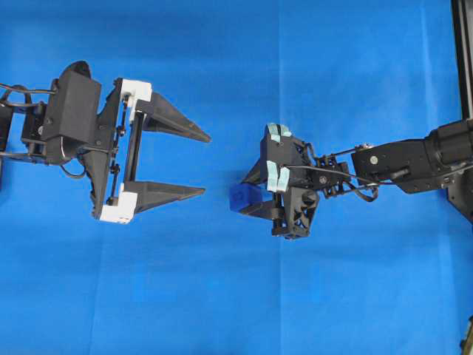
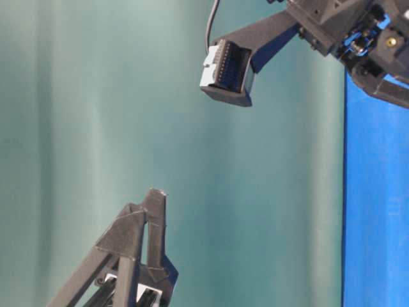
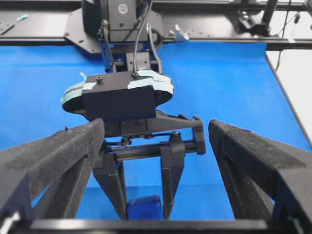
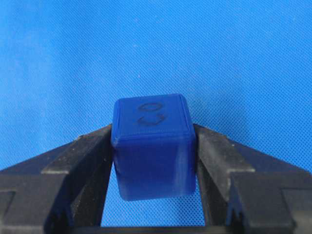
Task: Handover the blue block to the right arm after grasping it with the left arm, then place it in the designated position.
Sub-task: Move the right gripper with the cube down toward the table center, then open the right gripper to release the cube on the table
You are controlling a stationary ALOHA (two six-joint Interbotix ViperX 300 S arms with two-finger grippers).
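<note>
The blue block (image 1: 242, 197) hangs above the blue cloth, pinched between the two black fingers of my right gripper (image 1: 245, 195), which is shut on it. From the right wrist, the block (image 4: 153, 146) fills the gap in my right gripper (image 4: 153, 130), its ring-marked face turned up. My left gripper (image 1: 206, 164), with white rail pieces, stands wide open a short way left of the block and points at it, touching nothing. In the left wrist view the block (image 3: 145, 208) sits low between the right arm's fingers, beyond my open left gripper (image 3: 156, 129).
The blue cloth (image 1: 332, 296) covers the whole table. A black frame rail (image 1: 462, 44) runs down the right edge. A black rail (image 3: 209, 29) crosses the back, with a white surface (image 3: 297, 73) beyond the cloth's edge.
</note>
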